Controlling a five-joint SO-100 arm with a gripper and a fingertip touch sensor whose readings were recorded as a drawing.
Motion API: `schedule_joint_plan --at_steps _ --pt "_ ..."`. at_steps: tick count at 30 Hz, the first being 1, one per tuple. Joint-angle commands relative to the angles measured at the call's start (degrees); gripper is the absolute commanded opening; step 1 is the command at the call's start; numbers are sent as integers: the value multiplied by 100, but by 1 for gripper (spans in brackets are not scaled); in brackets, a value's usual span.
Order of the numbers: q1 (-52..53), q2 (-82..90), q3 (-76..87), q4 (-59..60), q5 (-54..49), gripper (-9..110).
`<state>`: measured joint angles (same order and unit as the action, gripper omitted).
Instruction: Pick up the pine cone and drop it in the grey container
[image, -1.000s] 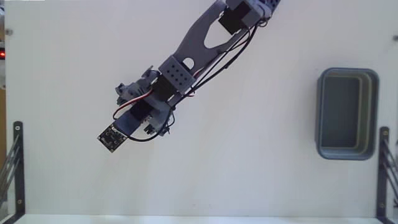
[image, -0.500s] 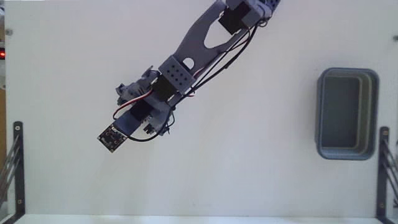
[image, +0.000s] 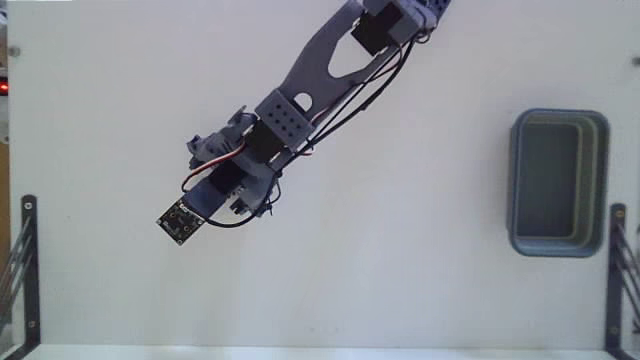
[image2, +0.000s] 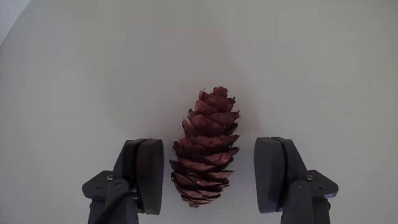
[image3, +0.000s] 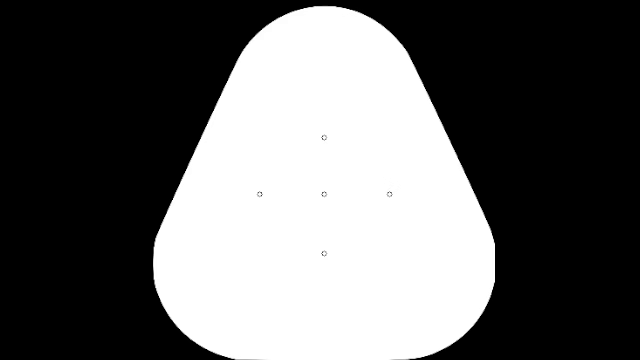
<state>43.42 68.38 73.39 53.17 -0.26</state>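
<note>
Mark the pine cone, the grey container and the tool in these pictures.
pine cone (image2: 206, 149), wrist view, middle scales.
grey container (image: 558, 247), fixed view, lower rim.
tool (image2: 211, 180), wrist view, midway between its open fingertips, over the cone.

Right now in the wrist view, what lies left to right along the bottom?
Left finger → pine cone → right finger, all over the white table. The jaws stand open on either side of the cone, with a small gap on each side.

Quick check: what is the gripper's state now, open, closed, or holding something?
Gripper: open, straddling the pine cone, not holding it.
</note>
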Motion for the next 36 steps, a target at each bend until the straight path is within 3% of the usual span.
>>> schedule_joint_plan --at_steps 1,36 --pt "-28 264 -17 -98 26 87" --pt "-28 264 -17 -98 26 77"
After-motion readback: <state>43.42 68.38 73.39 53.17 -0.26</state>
